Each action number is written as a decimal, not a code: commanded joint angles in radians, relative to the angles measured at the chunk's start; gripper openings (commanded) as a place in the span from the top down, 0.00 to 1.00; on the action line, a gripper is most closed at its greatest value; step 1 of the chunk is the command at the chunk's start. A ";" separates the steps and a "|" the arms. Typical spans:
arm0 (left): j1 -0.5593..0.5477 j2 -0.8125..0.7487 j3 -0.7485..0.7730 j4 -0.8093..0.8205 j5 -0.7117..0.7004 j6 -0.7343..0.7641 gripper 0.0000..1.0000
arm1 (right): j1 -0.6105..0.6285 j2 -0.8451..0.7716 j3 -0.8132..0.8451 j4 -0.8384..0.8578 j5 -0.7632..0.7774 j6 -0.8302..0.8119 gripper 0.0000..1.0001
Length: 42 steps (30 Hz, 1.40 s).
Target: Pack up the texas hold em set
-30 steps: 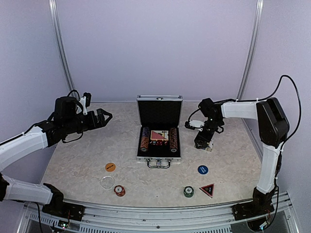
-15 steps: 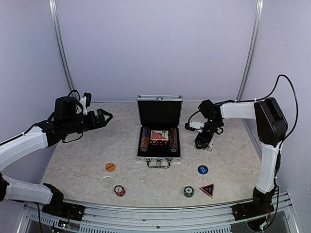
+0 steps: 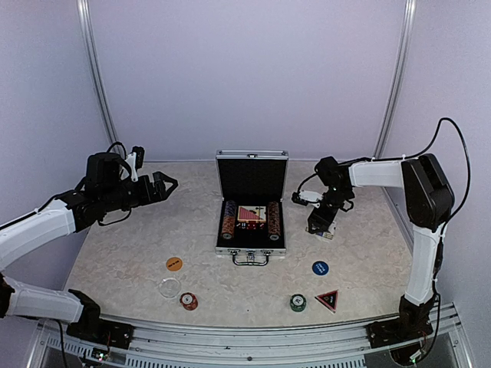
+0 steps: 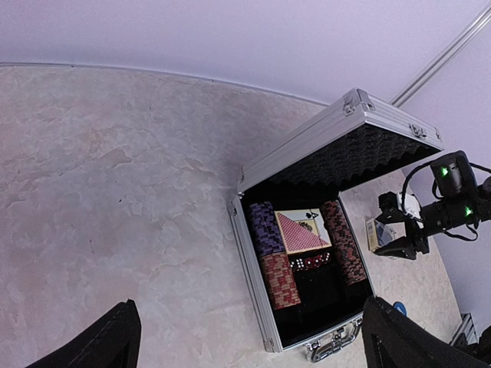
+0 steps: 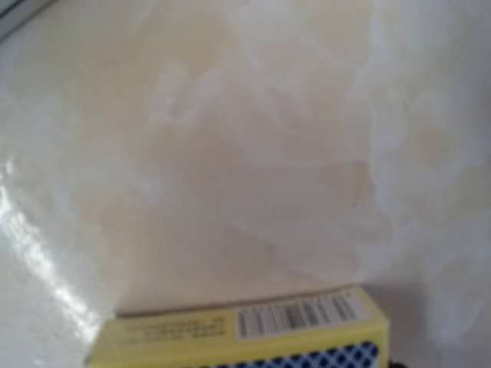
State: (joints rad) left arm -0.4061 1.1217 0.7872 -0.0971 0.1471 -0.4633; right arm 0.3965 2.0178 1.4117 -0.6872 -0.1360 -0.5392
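Only a slight shift of the right arm is seen since a second ago. The right gripper (image 3: 320, 227) is kept low over the table (image 3: 123, 238), just right of the open silver case (image 3: 252, 180), in which chip stacks (image 3: 228, 219) and a red deck (image 3: 251, 214) are stored. The blue card deck (image 5: 253, 337) lies flat directly beneath this gripper. Whether its jaws are apart or clamped cannot be told. The left gripper (image 3: 163, 185) is spread wide, raised at the far left.

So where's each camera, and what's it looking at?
Top external: high behind the bases, looking down on the table; left arm, right arm show.
Left wrist: on the left arm, facing the open case; its fingers at the corners.
Right wrist: close above a card box; no fingers clearly visible.
Shared: top and left wrist both see the case.
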 commanded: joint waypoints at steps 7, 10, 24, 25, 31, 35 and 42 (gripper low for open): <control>0.010 0.001 -0.005 0.013 0.010 0.005 0.01 | -0.003 -0.070 0.047 -0.031 -0.039 0.015 0.62; 0.012 0.001 -0.006 0.015 0.011 0.003 0.01 | 0.008 -0.112 0.052 -0.033 -0.026 0.018 0.62; 0.012 0.000 0.011 -0.007 -0.004 0.013 0.01 | 0.105 -0.236 0.072 -0.070 0.048 0.025 0.63; 0.014 0.000 0.019 -0.016 -0.013 0.019 0.01 | 0.114 -0.240 0.071 -0.072 0.048 0.026 0.63; 0.022 0.002 0.074 -0.089 -0.041 0.056 0.01 | 0.176 -0.252 0.082 -0.086 0.055 0.024 0.63; 0.027 0.003 0.094 -0.137 -0.063 0.091 0.01 | 0.207 -0.258 0.099 -0.095 0.052 0.022 0.63; 0.029 -0.029 0.040 -0.086 -0.081 0.103 0.01 | 0.248 -0.252 0.097 -0.062 0.024 0.023 0.63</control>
State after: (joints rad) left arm -0.3866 1.1210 0.8551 -0.2146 0.0834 -0.3859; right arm 0.6197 1.8004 1.4796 -0.7712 -0.0902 -0.5182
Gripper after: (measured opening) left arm 0.990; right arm 0.676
